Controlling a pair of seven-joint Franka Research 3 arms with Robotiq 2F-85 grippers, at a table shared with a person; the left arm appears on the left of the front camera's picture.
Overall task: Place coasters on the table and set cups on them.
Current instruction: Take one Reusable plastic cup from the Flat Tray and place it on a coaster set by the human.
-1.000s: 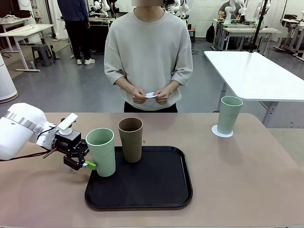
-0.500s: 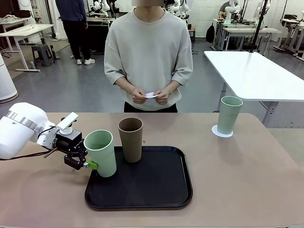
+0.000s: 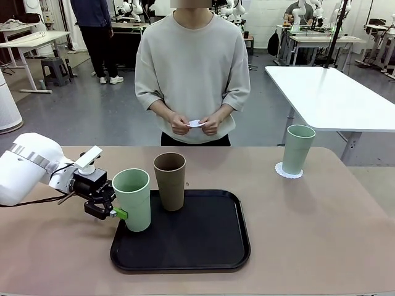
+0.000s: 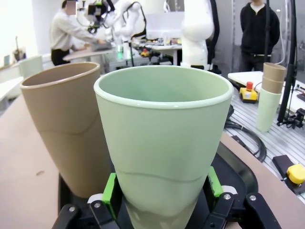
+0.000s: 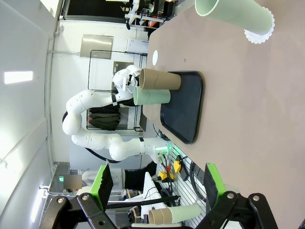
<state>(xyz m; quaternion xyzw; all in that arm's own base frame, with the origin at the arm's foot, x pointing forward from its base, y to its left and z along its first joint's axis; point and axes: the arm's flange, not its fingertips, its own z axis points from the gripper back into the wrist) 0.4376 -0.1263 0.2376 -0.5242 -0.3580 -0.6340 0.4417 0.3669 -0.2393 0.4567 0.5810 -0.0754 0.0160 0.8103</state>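
My left gripper (image 3: 117, 213) is shut on the lower part of a pale mint green cup (image 3: 131, 198) at the left edge of the black tray (image 3: 203, 246). In the left wrist view the green pads (image 4: 109, 193) press both sides of this cup (image 4: 162, 138). The brown cup (image 3: 170, 180) stands upright on the tray just right of it. A second mint cup (image 3: 298, 150) stands on a coaster (image 3: 288, 172) at the table's (image 3: 321, 228) far right. The person holds another white coaster (image 3: 196, 123) in both hands. My right gripper (image 5: 157, 186) is open, high above the table.
A white-topped table (image 3: 327, 92) stands beyond the far right corner. The person stands at the far edge, behind the tray. In the right wrist view the tray (image 5: 183, 109) with both cups lies far from the mint cup (image 5: 228, 14) on its coaster (image 5: 260, 32).
The held mint cup tipped slightly to the left and came back upright. The left arm, the person's hands and the other cups have hardly moved.
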